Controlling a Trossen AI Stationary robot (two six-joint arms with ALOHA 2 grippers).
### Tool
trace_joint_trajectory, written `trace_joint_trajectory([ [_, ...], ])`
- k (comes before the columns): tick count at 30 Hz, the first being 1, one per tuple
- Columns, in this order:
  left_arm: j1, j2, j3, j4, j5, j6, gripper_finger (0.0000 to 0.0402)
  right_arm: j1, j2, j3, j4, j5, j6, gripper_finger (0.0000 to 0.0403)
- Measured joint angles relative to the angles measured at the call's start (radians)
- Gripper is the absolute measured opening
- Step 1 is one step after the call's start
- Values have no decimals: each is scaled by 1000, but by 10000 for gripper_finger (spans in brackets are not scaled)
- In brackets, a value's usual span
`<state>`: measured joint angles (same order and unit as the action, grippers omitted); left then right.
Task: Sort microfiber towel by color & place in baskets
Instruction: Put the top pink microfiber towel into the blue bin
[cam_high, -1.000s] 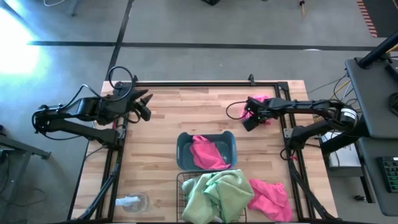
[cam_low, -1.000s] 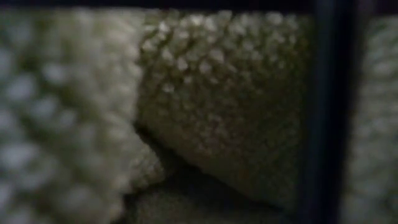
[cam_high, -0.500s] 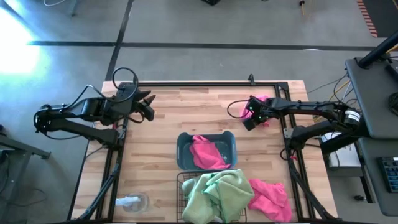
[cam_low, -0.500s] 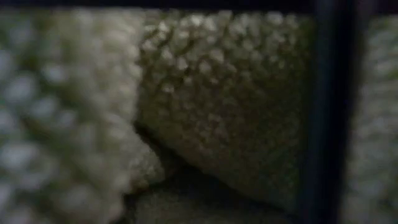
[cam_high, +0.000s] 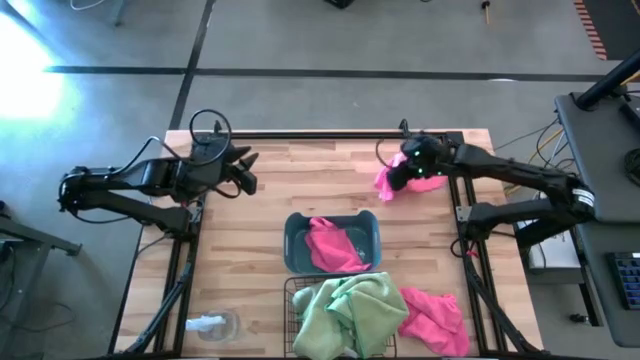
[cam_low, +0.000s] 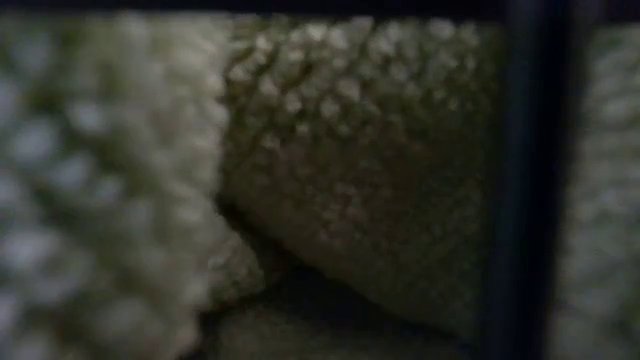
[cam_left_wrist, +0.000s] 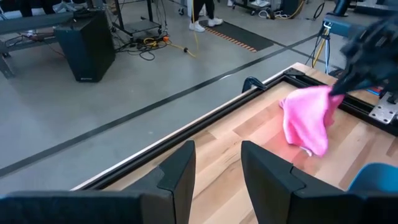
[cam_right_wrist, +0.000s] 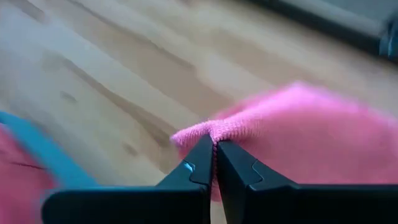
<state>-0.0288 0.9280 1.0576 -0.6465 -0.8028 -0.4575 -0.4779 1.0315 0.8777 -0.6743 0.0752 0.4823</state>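
My right gripper (cam_high: 403, 172) is at the table's far right, shut on a bright pink towel (cam_high: 385, 183) that also shows in the left wrist view as a pink towel (cam_left_wrist: 305, 121) hanging under it. Another pink towel (cam_high: 330, 245) lies in the blue-grey bin (cam_high: 292, 240). Sage green towels (cam_high: 345, 310) fill the black wire basket (cam_high: 291, 290). A third pink towel (cam_high: 435, 318) lies on the table beside that basket. My left gripper (cam_high: 245, 176) is open at the far left, holding nothing. My right gripper pinches a bunched fold at the pink towel's top (cam_right_wrist: 208, 132) between its two fingertips (cam_right_wrist: 202, 163). It comes from above, slanting down. The towel hangs slack below the fingers, its lower end (cam_left_wrist: 306, 149) close over the table.
A small white-and-clear object (cam_high: 212, 323) lies at the near left. A black rail (cam_high: 330, 133) runs along the far edge. The low view is filled by green towel (cam_low: 330, 170) and a basket wire (cam_low: 525, 180). Bare wood lies between the arms.
My right gripper has taken hold of the pink towel at the far right and gone up and toward the far edge; the towel has risen off the table and now hangs to the gripper's left. My left gripper has edged toward the right.
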Motion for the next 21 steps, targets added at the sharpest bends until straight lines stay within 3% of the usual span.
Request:
trace_joint_trajectory([
  [12, 0, 71, 0, 44, 0, -31, 115, 186, -83, 372, 5, -1, -101, 9],
  [21, 0, 105, 0, 45, -3, -49, 115, 415, -41, 466, 25, -5, -90, 9],
])
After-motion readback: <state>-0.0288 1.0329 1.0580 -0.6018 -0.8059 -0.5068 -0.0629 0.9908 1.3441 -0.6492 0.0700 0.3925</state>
